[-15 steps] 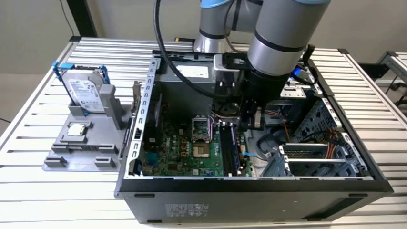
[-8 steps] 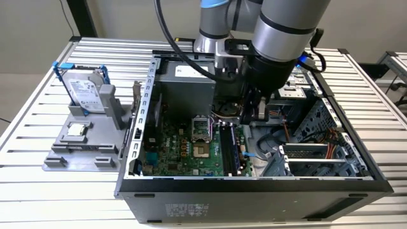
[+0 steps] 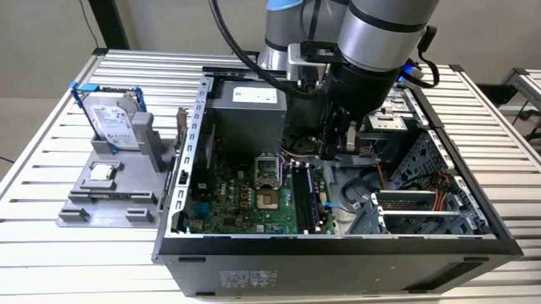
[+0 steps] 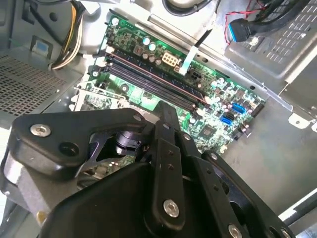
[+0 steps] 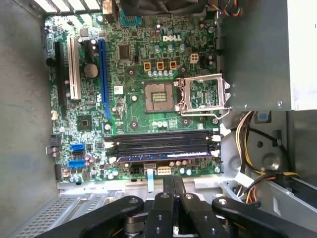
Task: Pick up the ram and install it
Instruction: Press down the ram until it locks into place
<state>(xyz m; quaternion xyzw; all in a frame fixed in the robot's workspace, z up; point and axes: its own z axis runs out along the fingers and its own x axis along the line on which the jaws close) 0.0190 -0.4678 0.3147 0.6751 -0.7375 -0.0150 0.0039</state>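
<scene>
While the tool [image 5: 173, 191] is hovering inside the open computer case [image 3: 338, 244], fingers pressed together and carrying nothing, the ram [image 5: 163, 156] is sitting in the memory slot nearest the motherboard [image 5: 133, 74] edge, closest to the tool. Install is looking mostly done; I can't tell whether the end latches are clicking shut.

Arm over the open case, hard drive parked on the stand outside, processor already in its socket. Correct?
One thing is off: the processor is not in the socket. The exterior view shows it lying on the grey stand outside the case, near the hard drive. In the first wrist view the socket is open and empty. The rest stands.
</scene>
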